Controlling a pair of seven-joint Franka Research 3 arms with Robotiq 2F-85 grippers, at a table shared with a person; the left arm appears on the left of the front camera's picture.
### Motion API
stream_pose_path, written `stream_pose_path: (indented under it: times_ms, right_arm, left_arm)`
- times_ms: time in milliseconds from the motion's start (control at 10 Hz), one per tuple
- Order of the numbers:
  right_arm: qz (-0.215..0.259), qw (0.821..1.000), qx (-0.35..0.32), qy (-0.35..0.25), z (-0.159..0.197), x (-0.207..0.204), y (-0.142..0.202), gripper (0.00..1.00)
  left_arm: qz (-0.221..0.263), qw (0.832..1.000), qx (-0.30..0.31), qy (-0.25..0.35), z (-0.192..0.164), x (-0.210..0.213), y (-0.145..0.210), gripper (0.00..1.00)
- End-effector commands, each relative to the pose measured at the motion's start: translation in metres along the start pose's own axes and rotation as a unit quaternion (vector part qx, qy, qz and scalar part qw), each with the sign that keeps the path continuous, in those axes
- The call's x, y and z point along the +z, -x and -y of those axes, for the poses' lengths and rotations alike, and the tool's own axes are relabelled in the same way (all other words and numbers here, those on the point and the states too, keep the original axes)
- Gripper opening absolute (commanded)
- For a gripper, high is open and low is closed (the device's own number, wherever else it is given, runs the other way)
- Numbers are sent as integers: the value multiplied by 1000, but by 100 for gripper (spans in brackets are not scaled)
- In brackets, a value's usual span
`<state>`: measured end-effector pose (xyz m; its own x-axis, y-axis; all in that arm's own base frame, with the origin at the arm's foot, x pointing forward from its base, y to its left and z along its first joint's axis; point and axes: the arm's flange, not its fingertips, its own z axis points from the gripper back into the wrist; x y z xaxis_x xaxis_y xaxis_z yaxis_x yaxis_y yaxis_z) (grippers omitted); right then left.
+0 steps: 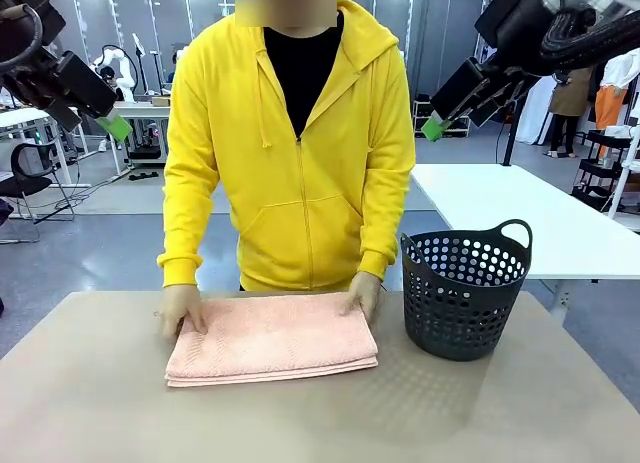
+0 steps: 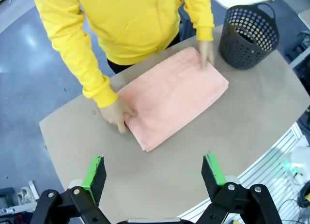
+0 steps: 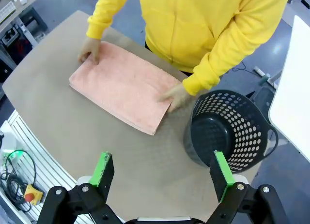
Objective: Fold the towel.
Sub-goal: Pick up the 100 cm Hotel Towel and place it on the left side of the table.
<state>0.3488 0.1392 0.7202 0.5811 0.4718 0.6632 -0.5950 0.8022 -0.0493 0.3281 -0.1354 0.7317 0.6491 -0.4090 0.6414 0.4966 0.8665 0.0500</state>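
Towel: the salmon-pink terry towel point(image 1: 272, 338) lies folded into a flat rectangle on the tan tabletop point(image 1: 90, 408), left of centre. It is near the basket but apart from it.
Person's hands: one hand point(image 1: 183, 309) rests on the towel's far-left corner and the other hand point(image 1: 363, 291) on its far-right corner. Both hold the cloth by its side edges, apparently to press the layers together and keep the edges aligned.
Basket: the black perforated basket point(image 1: 462, 318) stands upright to the right of the towel. It is probably placed there to take the finished fold.
Left gripper: the left gripper point(image 1: 112, 125) hangs high at the far left, well above the table. Its fingers are spread wide and hold nothing, which seems to leave the working area to the person.
Right gripper: the right gripper point(image 1: 433, 129) hangs high at the far right, likewise spread and empty.
Front view adds: the towel's near edge shows stacked layers, so it has been doubled at least once. The height of both grippers above the table is also plain here.
Left wrist view adds: seen from above, the towel's point(image 2: 172, 96) full outline is even, with no loose corner. The wide gap between this gripper's green pads point(image 2: 95, 171) is visible.
Right wrist view adds: the basket's point(image 3: 252, 137) interior is visible and empty. A strip of bare table separates it from the towel's right end.
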Motion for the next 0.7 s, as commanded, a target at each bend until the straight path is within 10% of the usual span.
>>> stream_pose_path:
  times_ms: [0, 600]
  right_arm:
    - [-5, 1000, -1, -1, 1, 1, -2, 100]
    - [-5, 1000, -1, -1, 1, 1, -2, 100]
  left_arm:
    - [-5, 1000, 4, 0, 0, 3, -3, 100]
    - [-5, 1000, 4, 0, 0, 3, -3, 100]
